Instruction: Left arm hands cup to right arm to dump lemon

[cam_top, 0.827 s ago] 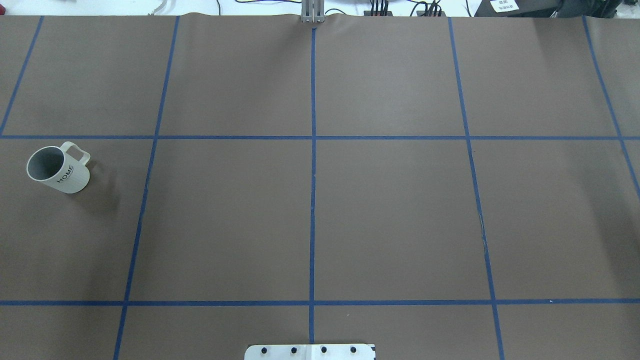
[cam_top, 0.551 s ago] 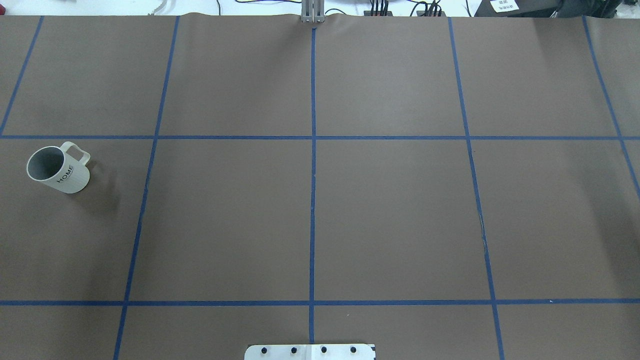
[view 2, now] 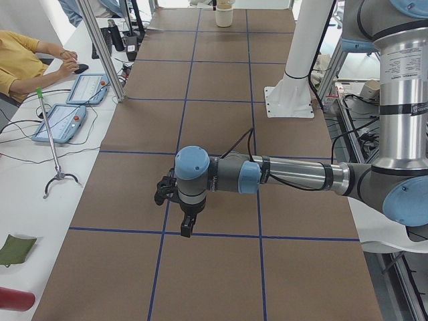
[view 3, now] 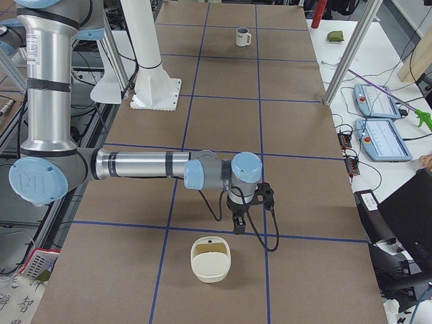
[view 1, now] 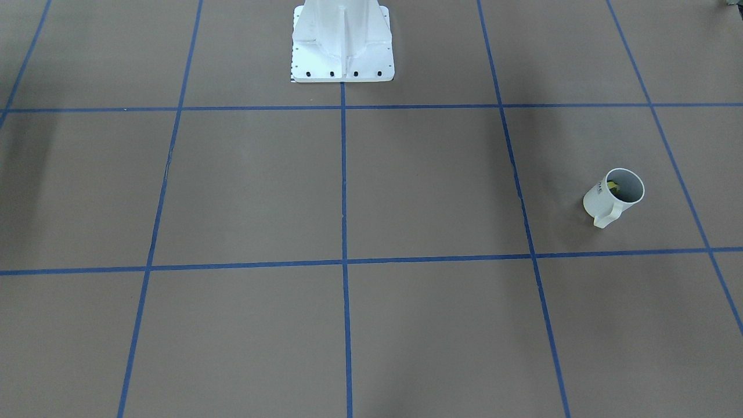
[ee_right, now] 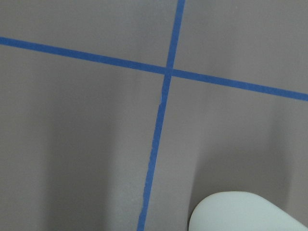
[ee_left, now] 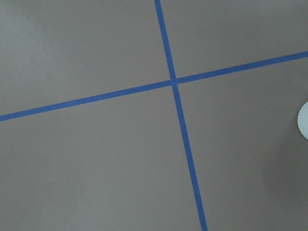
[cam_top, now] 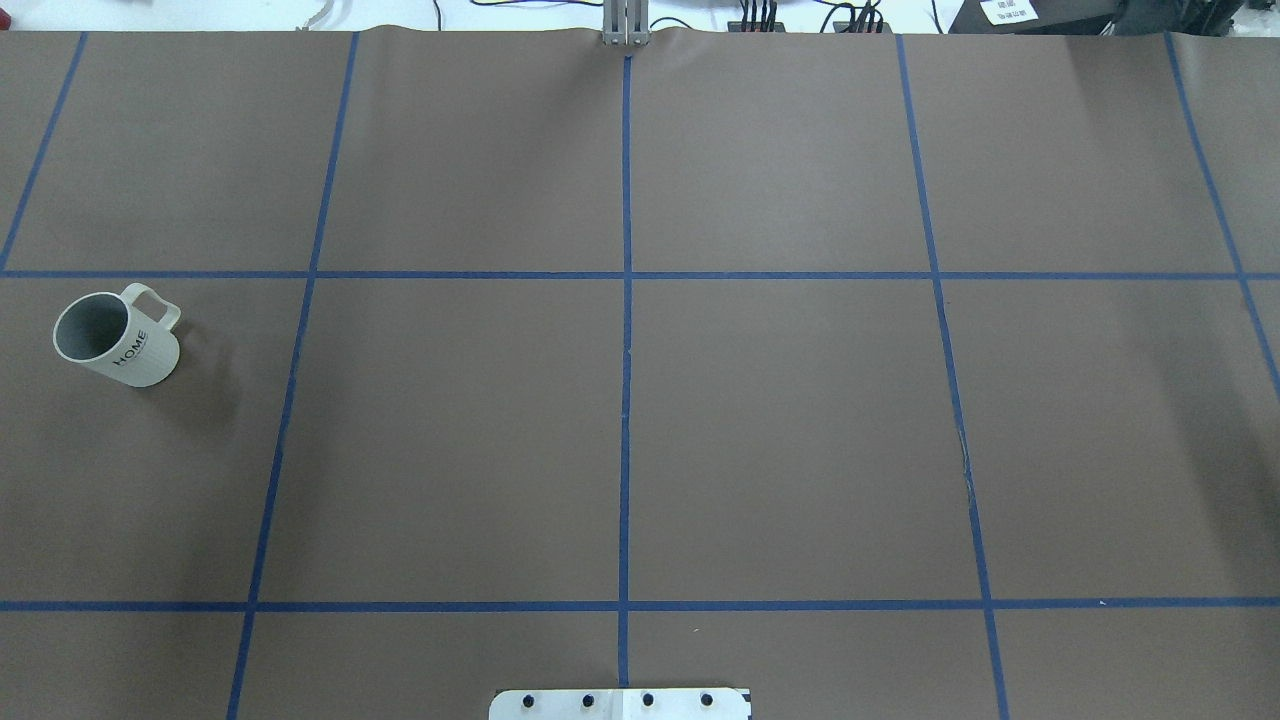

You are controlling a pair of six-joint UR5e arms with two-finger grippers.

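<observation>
Exterior left: L claw (view 2: pixel 186 229) gap unclear | exterior right: R claw (view 3: pixel 239 228) same

Bare worktop (cam_top: pixel 780 430) on all sides of the cup (cam_top: pixel 118 340). At the robot's edge, a white base post (view 1: pixel 342 40). Close by the jaws of the right arm (view 3: pixel 142 164), a cream container (view 3: pixel 210 258).
</observation>
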